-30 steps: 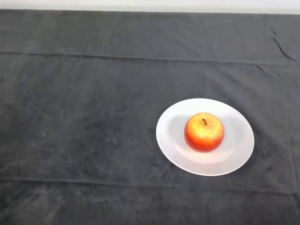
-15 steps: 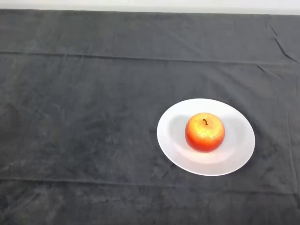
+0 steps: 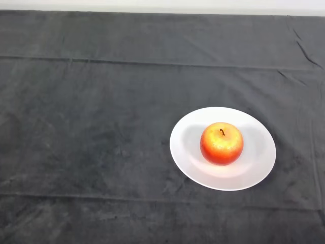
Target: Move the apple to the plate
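Observation:
A red and yellow apple (image 3: 221,143) with a dark stem stands upright in the middle of a round white plate (image 3: 257,168). The plate lies on the dark cloth, right of the middle of the head view.
The dark cloth (image 3: 91,127) covers the whole table, with seams running across it and a few wrinkles at the far right. A pale wall strip (image 3: 162,5) runs along the table's far edge.

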You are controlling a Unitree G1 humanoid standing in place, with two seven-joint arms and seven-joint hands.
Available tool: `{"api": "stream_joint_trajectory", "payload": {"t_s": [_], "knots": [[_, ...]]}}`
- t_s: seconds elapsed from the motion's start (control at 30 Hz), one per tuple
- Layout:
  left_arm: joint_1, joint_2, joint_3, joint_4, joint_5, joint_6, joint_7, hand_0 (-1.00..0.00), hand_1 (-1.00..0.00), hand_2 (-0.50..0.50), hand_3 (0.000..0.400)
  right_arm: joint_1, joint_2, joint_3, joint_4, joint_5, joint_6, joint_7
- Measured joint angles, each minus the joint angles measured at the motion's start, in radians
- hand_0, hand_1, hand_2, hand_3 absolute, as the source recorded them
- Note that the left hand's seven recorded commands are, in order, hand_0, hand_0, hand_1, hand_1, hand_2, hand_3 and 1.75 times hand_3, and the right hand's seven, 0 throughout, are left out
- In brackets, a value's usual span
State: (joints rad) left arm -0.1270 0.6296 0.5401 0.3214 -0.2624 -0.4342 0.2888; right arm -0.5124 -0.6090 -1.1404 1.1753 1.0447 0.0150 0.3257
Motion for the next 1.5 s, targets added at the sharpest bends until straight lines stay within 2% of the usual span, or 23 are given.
{"api": "stream_joint_trajectory", "payload": {"t_s": [1.5], "knots": [[-0.002,-0.039,0.021,0.000,0.032,0.002,-0.037,0.00,0.00,0.00,0.000,0.000,0.000,0.0000,0.000,0.0000,0.000,0.0000]]}}
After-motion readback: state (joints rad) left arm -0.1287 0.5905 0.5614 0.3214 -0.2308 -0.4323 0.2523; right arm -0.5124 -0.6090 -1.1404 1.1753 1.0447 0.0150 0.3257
